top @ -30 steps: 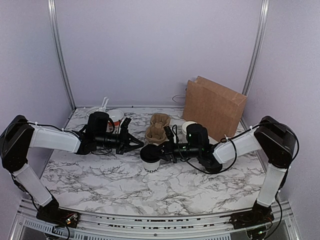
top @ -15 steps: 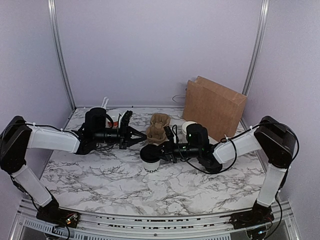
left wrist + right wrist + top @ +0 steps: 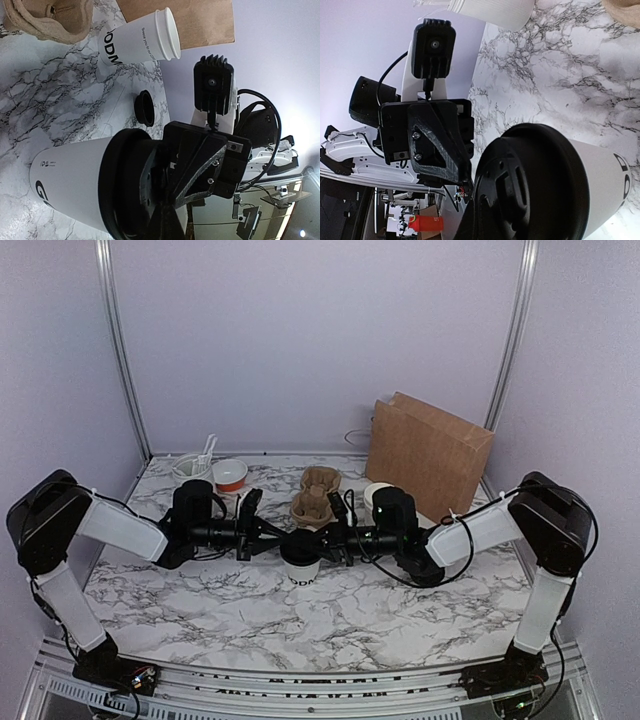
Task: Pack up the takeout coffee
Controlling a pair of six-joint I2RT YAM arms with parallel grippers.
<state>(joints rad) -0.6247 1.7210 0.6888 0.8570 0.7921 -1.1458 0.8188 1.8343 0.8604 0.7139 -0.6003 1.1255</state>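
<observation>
Marble-pattern table (image 3: 300, 620), lilac walls behind. At back right, brown paper bag (image 3: 430, 455) standing upright. Just in front of its left corner, lidless white paper cup (image 3: 376, 492), upright, black lettering on its side. Left of that, brown pulp cup carrier (image 3: 315, 495). At back left, red-and-white cup (image 3: 230, 475), utensil holder (image 3: 192, 468) just beside it with white utensils sticking up. In left wrist view, small black round piece (image 3: 145, 108) lying on the marble near the lidless cup.

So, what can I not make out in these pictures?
Top view: left gripper and right gripper blend with the takeout coffee lid; grip unclear.
Top view: lidless cup half hidden by the right arm.
Wrist views: coffee lettering cut off by the edges.
</observation>
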